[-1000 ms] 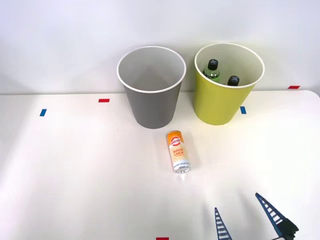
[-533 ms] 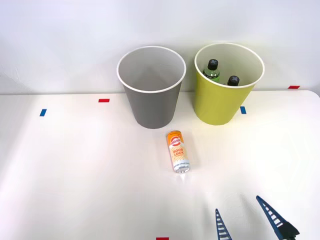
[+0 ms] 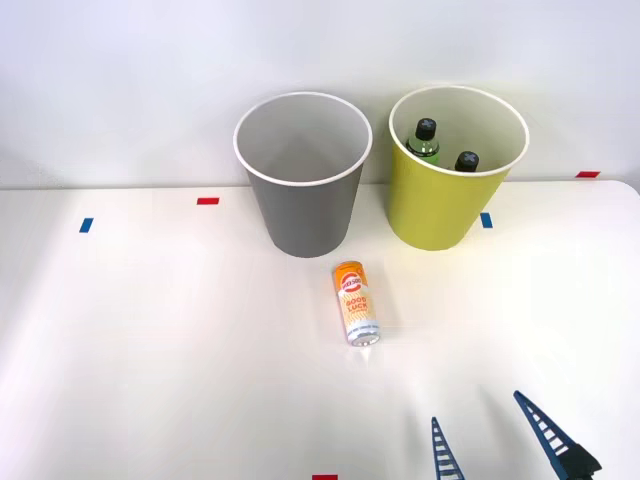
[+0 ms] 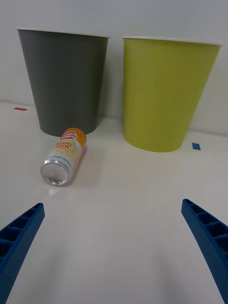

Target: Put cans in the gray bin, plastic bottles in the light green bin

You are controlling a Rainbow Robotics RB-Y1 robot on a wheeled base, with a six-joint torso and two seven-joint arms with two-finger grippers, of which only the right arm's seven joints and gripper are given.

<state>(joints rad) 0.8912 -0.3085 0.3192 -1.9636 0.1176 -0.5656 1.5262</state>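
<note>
On the table (image 3: pixel 150 330), orange-and-white can (image 3: pixel 356 302) on its side, right gripper (image 3: pixel 495 440) open

On the white surface (image 3: pixel 150 340), a tall tapered gray bin (image 3: pixel 304 210) stands beside a yellow-green bin (image 3: pixel 440 205); the latter holds two green-tinted plastic bottles (image 3: pixel 426 140) with black caps. A slim orange-and-white can (image 3: pixel 356 303) lies on its side just before the gray bin. The right end effector (image 3: pixel 490 445), its blue ribbed fingers spread, hovers at the near edge.
</note>
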